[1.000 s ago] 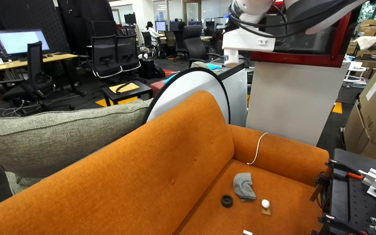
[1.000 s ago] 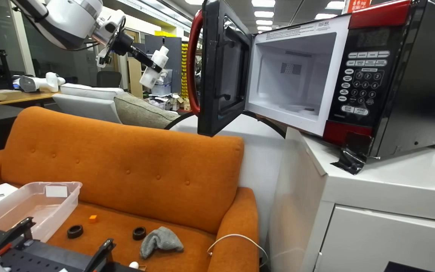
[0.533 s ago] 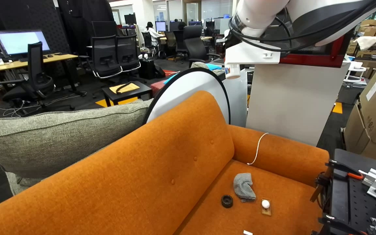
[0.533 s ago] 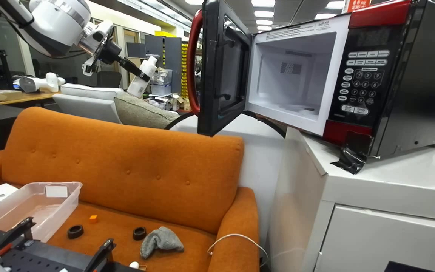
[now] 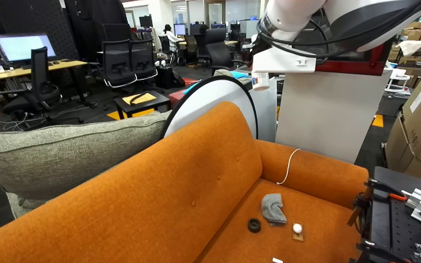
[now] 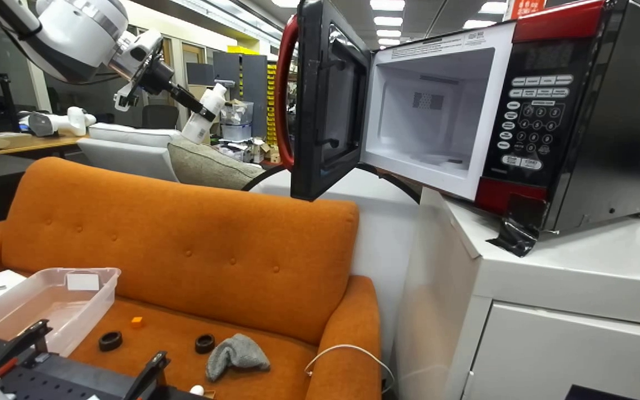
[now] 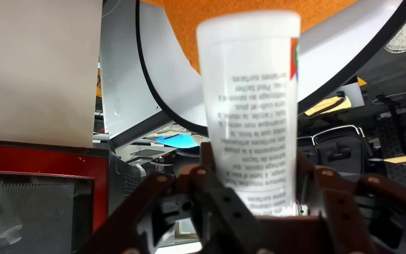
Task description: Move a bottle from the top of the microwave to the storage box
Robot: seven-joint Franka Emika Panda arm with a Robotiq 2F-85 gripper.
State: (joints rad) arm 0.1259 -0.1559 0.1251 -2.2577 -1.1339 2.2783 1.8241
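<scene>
tilted white bottle (image 7: pixel 250 116), rows of grey print, red patch near its base, gripper (image 6: pixel 206 114) clamped on it

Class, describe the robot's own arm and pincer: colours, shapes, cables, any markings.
The arm is white and rounded, with dark grey sections. Black cables loop along it. Near its end sits a boxy white housing. The pincer is black, with slim, jointed fingers. No markings are legible.

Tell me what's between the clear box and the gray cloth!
In an exterior view: an orange cube and a dark ring near the box, then another dark ring by the cloth.
</scene>
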